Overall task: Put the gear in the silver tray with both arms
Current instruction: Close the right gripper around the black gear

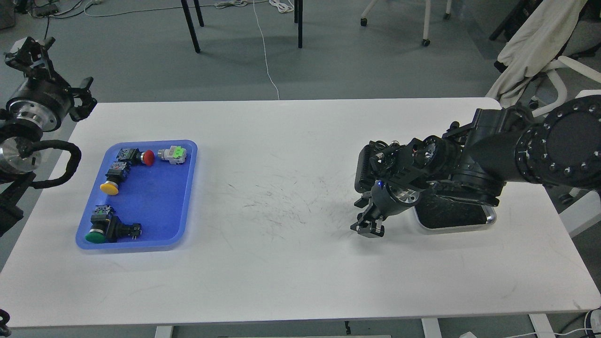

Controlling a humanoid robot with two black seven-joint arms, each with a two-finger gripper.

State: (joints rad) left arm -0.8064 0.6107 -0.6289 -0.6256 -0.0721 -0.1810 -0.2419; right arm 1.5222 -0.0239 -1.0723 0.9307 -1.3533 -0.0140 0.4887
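Observation:
The silver tray (491, 218) lies at the right of the white table, its far half hidden under my right arm; its dark scratched floor shows. My right gripper (367, 228) points down at the table just left of the tray, fingers close together, nothing seen in them. My left gripper (29, 50) is raised off the table's far left corner, seen dark and end-on. The gear lies in a blue tray (155, 206) on the left: a red button switch (141, 156), a yellow one (111, 181), a green one (105, 229) and a grey part with a green block (173, 154).
The white table (281, 263) is scuffed with dark marks in the middle. Chair legs and cables stand on the floor behind, and a white chair with a cloth (535, 47) stands at the far right.

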